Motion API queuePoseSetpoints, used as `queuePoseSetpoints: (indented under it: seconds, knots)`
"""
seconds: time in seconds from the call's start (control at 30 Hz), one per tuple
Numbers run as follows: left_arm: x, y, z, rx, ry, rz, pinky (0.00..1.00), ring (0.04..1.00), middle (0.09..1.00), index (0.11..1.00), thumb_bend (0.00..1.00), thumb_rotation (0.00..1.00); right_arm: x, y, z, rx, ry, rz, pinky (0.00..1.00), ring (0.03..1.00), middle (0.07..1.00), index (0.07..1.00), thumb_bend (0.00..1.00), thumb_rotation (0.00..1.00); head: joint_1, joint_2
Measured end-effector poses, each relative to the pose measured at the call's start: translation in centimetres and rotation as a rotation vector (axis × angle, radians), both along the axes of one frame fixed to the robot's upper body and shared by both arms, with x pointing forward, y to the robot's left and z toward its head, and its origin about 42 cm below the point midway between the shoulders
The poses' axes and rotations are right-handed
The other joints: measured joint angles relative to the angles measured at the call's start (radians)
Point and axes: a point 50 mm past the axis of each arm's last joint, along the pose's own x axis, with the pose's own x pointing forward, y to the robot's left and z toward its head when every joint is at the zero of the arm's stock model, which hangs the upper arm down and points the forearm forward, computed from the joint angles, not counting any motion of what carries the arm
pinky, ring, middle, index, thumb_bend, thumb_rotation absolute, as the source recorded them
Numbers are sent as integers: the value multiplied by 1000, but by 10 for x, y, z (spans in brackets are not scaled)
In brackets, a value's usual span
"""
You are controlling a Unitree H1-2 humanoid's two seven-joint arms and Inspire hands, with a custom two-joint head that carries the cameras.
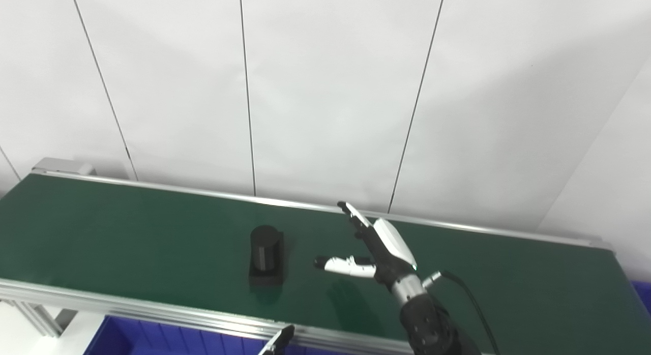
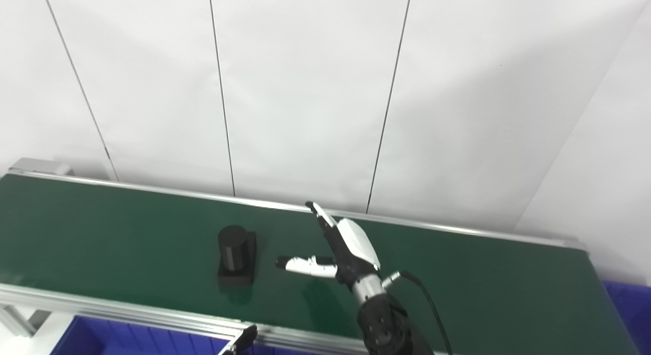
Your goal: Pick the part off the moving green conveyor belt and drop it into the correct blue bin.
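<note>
The part (image 1: 266,255) is black, a short cylinder standing on a flat square base, upright on the green conveyor belt (image 1: 127,228) left of centre. My right hand (image 1: 379,248) is open above the belt, fingers stretched toward the far rail and thumb pointing left at the part; it is a short gap to the part's right and holds nothing. It also shows in the right eye view (image 2: 343,248), with the part (image 2: 236,256) to its left. Only a fingertip of my left hand (image 1: 277,342) shows at the bottom edge, below the belt's near rail.
A blue bin (image 1: 152,337) lies below the belt's near rail at bottom left. Another blue bin (image 2: 628,304) shows at the belt's right end. Aluminium rails (image 1: 152,309) edge the belt. A white panelled wall stands behind. A black cable (image 1: 473,299) runs from my right wrist.
</note>
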Motion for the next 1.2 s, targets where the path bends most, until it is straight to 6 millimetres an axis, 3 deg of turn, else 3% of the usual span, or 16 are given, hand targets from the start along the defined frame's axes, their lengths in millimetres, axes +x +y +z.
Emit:
queuePoseSetpoints:
  seconds: [0.3,0.73,1.2]
  knots:
    - [-4,-8,0,60,-58,-1,946,950,952,943,1000,918,13,19,-9,-55,47,22,783,905,964,968,963,642,5,9]
    - [-9,-15,0,59,-86,3,924,941,956,947,1000,894,31,55,-26,-114,138,48,859,928,966,978,1000,584,17,17]
    - [-8,-19,1,54,-95,-2,901,926,947,944,980,875,52,83,-36,-139,181,-2,838,913,954,957,998,435,21,21]
